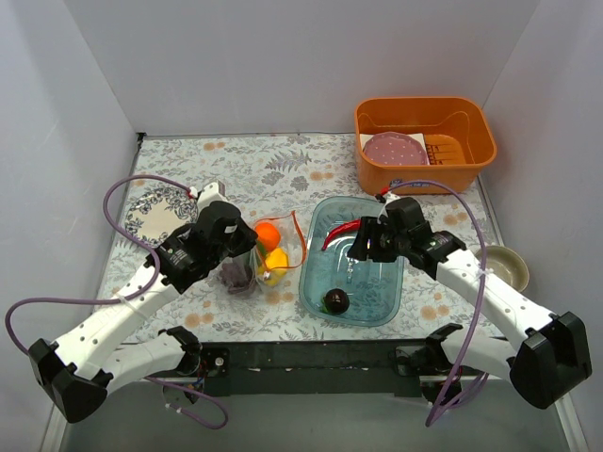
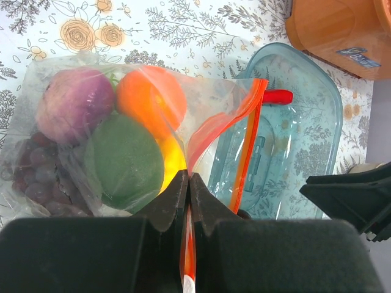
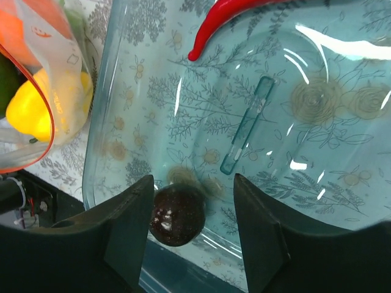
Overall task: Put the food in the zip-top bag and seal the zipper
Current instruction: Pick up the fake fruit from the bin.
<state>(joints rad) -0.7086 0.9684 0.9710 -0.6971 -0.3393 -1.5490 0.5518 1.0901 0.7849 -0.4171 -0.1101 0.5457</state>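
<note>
The clear zip-top bag (image 1: 252, 268) lies left of the blue tray (image 1: 320, 282). It holds an orange (image 2: 149, 97), a purple onion (image 2: 79, 104), a green lime (image 2: 125, 162), grapes (image 2: 36, 171) and a yellow pepper (image 2: 173, 162). My left gripper (image 2: 188, 180) is shut on the bag's mouth edge, pinching the red-orange zipper (image 2: 247, 146) strip. The mouth gapes toward the tray. My right gripper (image 3: 192, 183) hangs open over the tray's middle. A dark plum (image 3: 178, 215) sits below it, close by one finger. A red chilli (image 3: 223, 15) lies at the tray's far end.
An orange basin (image 1: 476, 151) with a pink dotted disc (image 1: 396, 149) stands at the back right. A patterned plate (image 1: 155, 215) lies far left, and a small bowl (image 1: 504, 266) near the right wall. Walls close in the table on three sides.
</note>
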